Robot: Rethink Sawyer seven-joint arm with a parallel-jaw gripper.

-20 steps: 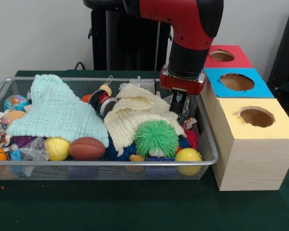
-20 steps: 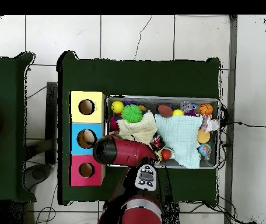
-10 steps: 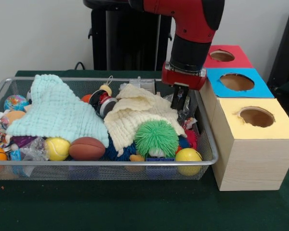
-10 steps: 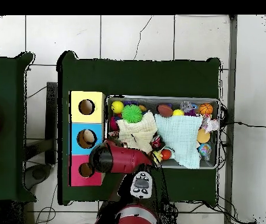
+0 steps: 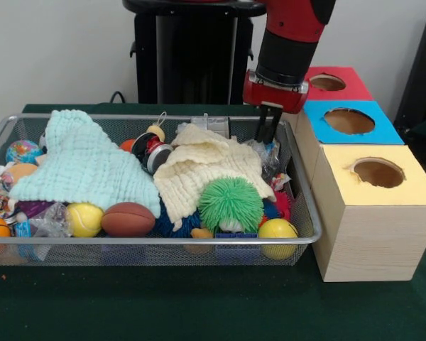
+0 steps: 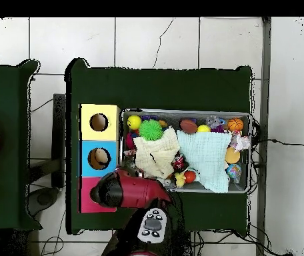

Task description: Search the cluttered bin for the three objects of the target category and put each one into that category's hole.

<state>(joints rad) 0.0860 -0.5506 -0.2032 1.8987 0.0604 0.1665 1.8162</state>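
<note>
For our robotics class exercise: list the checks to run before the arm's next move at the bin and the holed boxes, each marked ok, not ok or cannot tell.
1. Pincer raised above the wire bin: ok.
2. Object held in pincer: cannot tell; nothing hangs visibly from it.
3. Red box hole unobstructed: ok.
4. Blue box hole unobstructed: ok in the front view; overhead shows something pale inside.
5. Yellow box hole unobstructed: ok.
6. Items under the cream cloth and mint cloth all visible: not ok.
</note>
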